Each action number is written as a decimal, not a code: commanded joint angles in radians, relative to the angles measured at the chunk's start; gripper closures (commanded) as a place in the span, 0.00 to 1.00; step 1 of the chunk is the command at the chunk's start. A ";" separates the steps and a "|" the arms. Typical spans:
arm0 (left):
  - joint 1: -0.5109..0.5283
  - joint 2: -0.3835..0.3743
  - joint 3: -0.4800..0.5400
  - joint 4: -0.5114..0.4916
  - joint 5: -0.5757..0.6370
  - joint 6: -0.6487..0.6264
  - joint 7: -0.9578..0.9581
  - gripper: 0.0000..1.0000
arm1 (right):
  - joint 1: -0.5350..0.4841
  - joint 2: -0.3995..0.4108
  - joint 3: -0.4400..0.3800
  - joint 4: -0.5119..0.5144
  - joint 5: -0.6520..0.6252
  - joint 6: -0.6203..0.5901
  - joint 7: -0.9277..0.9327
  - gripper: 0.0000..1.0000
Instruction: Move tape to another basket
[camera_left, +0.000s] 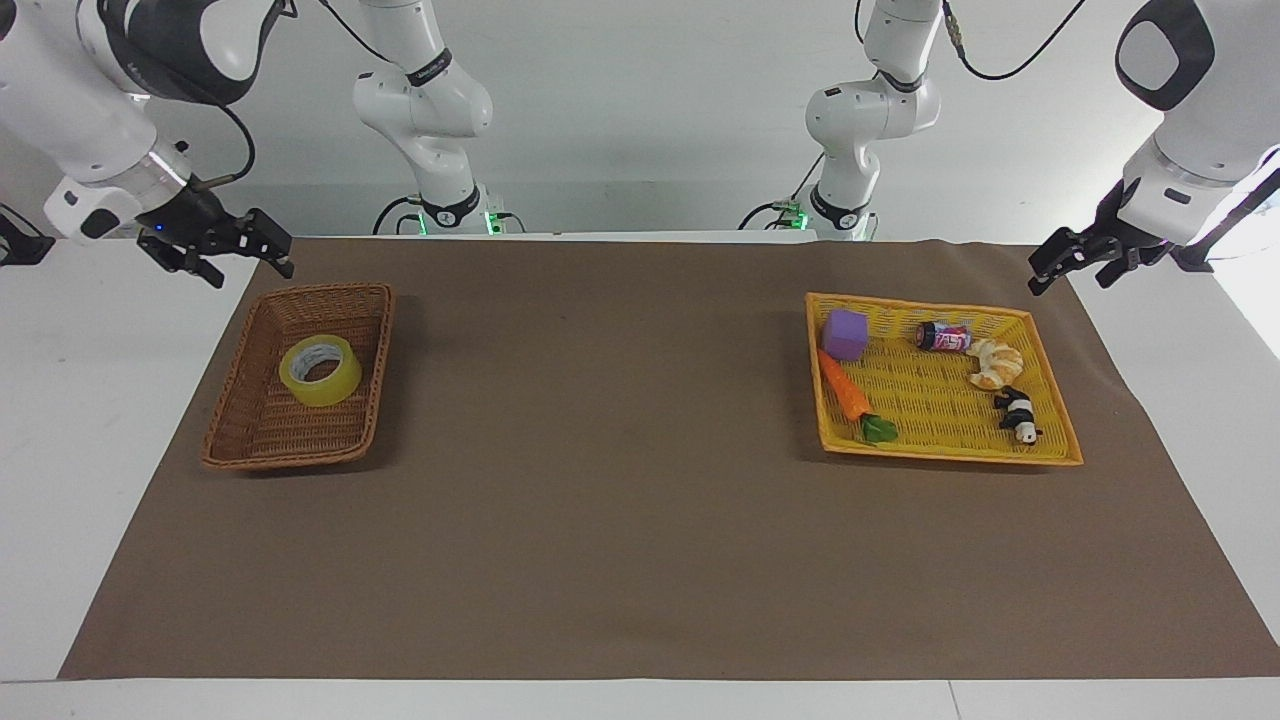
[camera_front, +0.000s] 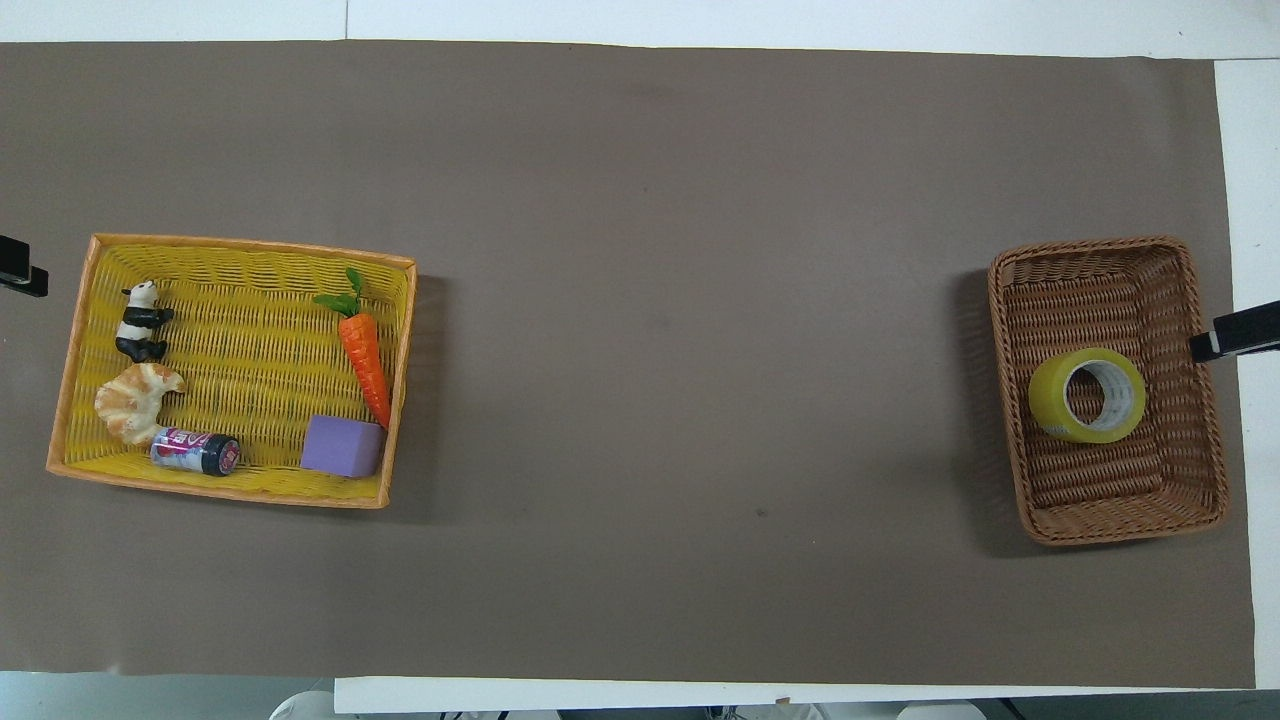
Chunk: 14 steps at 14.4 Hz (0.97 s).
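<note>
Tape (camera_left: 320, 371): lies flat, core upward, on the floor of the brown basket (camera_left: 246, 445), in the half nearer the tray. It touches no gripper.
Brown basket: stands on the worktop (camera_left: 620, 520) at the right arm's end. Its deep sloping walls keep the roll from rolling out.
Yellow tray (camera_left: 945, 453): stands at the left arm's end, well apart from the basket. It holds a carrot (camera_left: 845, 389), a purple block (camera_left: 846, 333), a can (camera_left: 943, 337), a croissant (camera_left: 994, 364) and a panda figure (camera_left: 1018, 413).
Right gripper (camera_left: 225, 250): raised, at the outer side of the basket, jaws wide, holding nothing. Only one fingertip shows in the overhead view, so its exact height is probably best judged from the facing view.
Left gripper (camera_left: 1075, 262): raised off the tray's outer corner, jaws wide, empty; this arm waits.
Task status: judged complete, since the tape rests in the basket and both grippers stand clear.
</note>
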<state>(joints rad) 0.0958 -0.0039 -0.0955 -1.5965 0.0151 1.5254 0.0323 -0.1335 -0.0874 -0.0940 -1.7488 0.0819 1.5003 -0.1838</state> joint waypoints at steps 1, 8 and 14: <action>0.032 0.033 -0.075 0.067 0.006 -0.057 0.024 0.01 | 0.053 0.021 0.003 0.108 -0.060 -0.057 0.076 0.00; 0.032 0.021 -0.116 0.052 0.000 -0.059 0.023 0.01 | 0.150 0.072 -0.029 0.203 -0.097 -0.112 0.086 0.00; 0.021 0.012 -0.113 0.004 0.002 -0.024 0.020 0.01 | 0.147 0.090 -0.059 0.196 -0.091 -0.095 0.092 0.00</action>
<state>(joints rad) 0.1024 0.0171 -0.1978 -1.5786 0.0147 1.4908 0.0408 0.0087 -0.0005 -0.1510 -1.5483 0.0040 1.3950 -0.1062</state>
